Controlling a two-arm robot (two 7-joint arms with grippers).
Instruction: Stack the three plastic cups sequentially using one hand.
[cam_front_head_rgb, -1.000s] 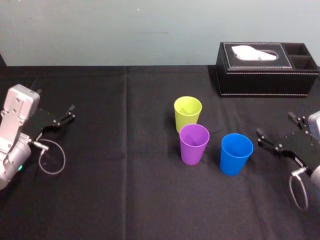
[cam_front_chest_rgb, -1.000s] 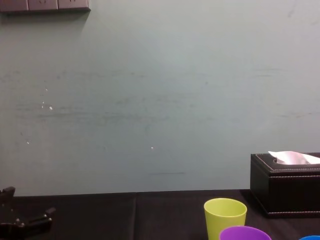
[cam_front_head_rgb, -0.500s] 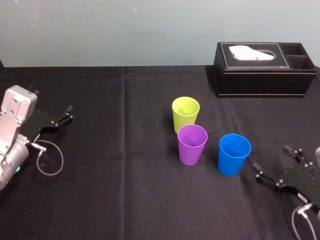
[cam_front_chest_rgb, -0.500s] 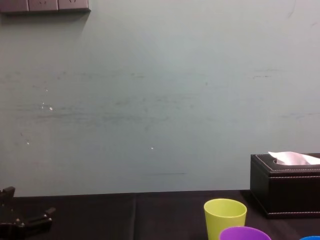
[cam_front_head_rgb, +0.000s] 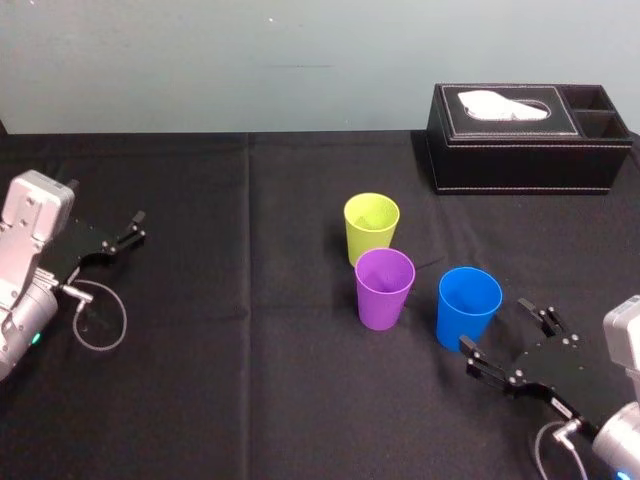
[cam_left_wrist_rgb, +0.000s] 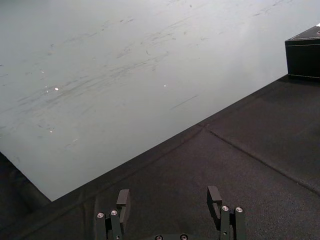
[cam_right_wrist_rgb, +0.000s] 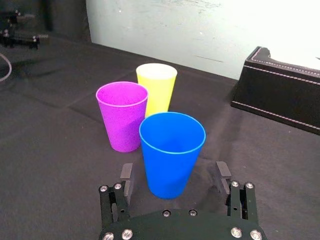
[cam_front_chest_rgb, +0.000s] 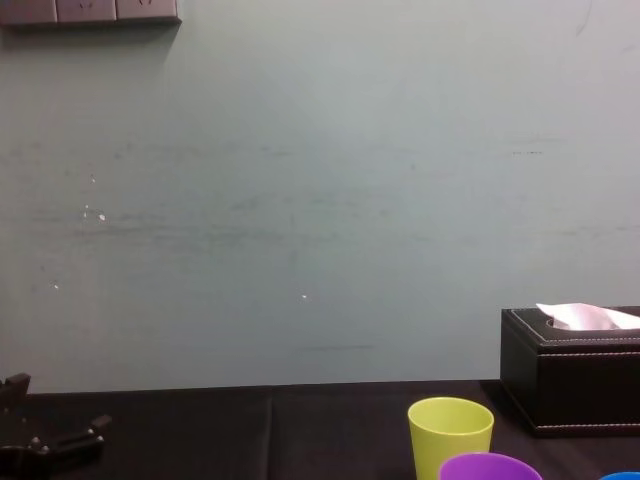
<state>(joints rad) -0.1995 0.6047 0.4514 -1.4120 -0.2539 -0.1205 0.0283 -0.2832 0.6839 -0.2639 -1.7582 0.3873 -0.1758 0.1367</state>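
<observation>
Three plastic cups stand upright and close together mid-table: lime-yellow (cam_front_head_rgb: 371, 228) farthest back, purple (cam_front_head_rgb: 385, 288) just in front of it, blue (cam_front_head_rgb: 468, 306) to the purple one's right. They are separate, none inside another. My right gripper (cam_front_head_rgb: 492, 323) lies low at the blue cup's near right side. Its wrist view shows the gripper (cam_right_wrist_rgb: 174, 170) open, with the blue cup (cam_right_wrist_rgb: 172, 153) standing just ahead of the two fingertips, not yet between them. The purple cup (cam_right_wrist_rgb: 122, 116) and lime-yellow cup (cam_right_wrist_rgb: 157, 88) stand beyond. My left gripper (cam_front_head_rgb: 135, 228) rests open and empty at the far left.
A black tissue box (cam_front_head_rgb: 530, 140) with a white tissue sits at the back right, well behind the cups. A black cloth (cam_front_head_rgb: 250, 380) covers the table. A grey cable loops beside the left arm (cam_front_head_rgb: 100, 318).
My right gripper came down from the blue cup's right toward the table's near side, then swung in so its open fingers point at the cup, still short of it. The left arm and the cups have stayed put.
</observation>
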